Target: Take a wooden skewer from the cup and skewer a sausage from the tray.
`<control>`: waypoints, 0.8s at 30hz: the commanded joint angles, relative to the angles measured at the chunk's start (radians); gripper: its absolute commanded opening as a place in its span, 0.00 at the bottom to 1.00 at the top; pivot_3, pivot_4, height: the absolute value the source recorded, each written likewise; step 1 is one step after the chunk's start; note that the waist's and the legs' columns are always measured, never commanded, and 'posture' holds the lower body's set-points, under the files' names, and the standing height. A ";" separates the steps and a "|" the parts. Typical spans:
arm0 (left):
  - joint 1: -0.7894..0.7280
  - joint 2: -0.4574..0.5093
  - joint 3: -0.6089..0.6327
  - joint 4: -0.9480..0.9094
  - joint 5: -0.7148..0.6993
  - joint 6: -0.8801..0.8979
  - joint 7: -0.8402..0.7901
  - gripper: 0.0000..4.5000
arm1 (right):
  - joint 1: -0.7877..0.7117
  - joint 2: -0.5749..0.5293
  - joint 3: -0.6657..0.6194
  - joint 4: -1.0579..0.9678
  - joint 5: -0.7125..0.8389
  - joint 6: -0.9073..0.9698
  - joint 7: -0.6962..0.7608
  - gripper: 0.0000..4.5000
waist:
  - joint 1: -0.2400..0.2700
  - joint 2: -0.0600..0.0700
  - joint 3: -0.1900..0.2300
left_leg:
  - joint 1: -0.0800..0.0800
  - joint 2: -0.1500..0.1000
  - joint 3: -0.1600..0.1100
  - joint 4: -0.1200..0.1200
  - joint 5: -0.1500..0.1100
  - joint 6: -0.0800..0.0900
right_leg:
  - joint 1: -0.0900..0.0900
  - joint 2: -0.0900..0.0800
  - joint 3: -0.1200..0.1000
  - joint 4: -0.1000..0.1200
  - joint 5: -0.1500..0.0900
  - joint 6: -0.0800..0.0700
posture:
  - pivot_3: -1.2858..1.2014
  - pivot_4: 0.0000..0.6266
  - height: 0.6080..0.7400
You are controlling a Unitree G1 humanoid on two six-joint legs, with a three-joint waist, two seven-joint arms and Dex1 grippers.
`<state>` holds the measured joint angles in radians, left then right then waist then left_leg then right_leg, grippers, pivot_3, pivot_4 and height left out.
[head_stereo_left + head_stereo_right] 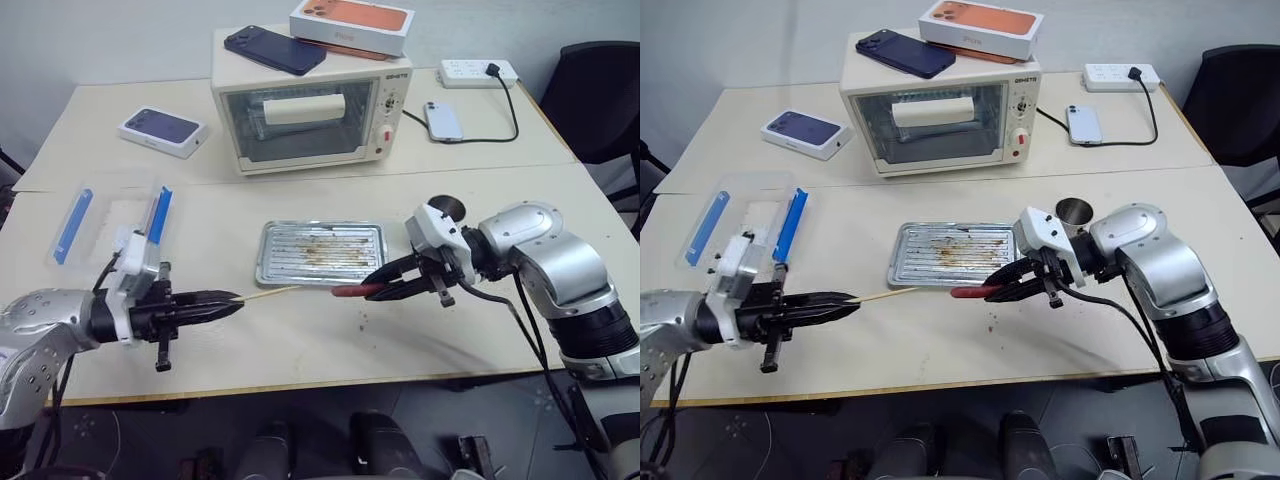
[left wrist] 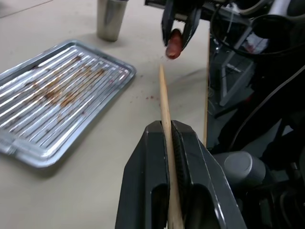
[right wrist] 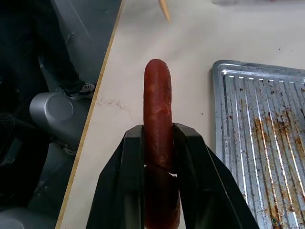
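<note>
My left gripper [image 1: 232, 300] is shut on the wooden skewer [image 1: 272, 293], which points right toward the sausage. The skewer [image 2: 165, 110] runs out between the black fingers [image 2: 147, 181]. My right gripper [image 1: 378, 285] is shut on the reddish-brown sausage [image 1: 350, 291], held level above the table in front of the tray, its free end toward the skewer tip. The sausage [image 3: 157, 109] sticks out past the fingers. A small gap separates skewer tip and sausage. The stained silver tray [image 1: 320, 251] lies between the grippers, slightly behind them. The metal cup [image 1: 1073, 213] stands right of the tray, behind my right arm.
A small toaster oven [image 1: 310, 105] with a phone and an orange box on top stands behind the tray. A clear plastic box with blue clips [image 1: 110, 220] sits at the left. A phone box [image 1: 162, 130], a phone [image 1: 443, 120] and a power strip [image 1: 480, 72] lie further back.
</note>
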<state>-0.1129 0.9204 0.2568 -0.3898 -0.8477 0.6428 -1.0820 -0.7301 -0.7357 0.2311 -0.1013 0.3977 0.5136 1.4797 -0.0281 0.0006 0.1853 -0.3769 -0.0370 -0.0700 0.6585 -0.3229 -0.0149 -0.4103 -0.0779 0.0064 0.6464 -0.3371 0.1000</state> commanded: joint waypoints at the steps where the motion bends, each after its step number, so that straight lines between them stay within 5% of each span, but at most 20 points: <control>1: -0.035 0.003 -0.039 0.001 0.018 -0.004 -0.027 0.00 | -0.011 0.008 -0.025 -0.027 0.022 -0.020 -0.005 0.19 | 0.000 0.000 0.000 | 0.000 0.000 0.000 0.000 0.000 0.000 | 0.000 0.000 0.000 0.000 0.000 0.000 | 0.52 0.24 1.00; 24: -0.103 -0.078 -0.105 0.045 0.069 -0.035 -0.031 0.00 | 0.003 0.033 -0.011 -0.076 0.036 0.015 -0.062 0.19 | 0.002 0.000 0.000 | 0.000 -0.001 0.000 0.001 0.000 0.000 | 0.000 0.000 0.000 0.000 0.000 0.000 | 0.52 0.24 1.00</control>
<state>-0.2090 0.8476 0.1479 -0.3378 -0.7801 0.6226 -1.1065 -0.7274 -0.7100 0.2310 -0.1455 0.4115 0.5278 1.4210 -0.0262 0.0005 0.1853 -0.3772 -0.0375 -0.0700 0.6596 -0.3229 -0.0147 -0.4102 -0.0783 0.0063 0.6466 -0.3371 0.1001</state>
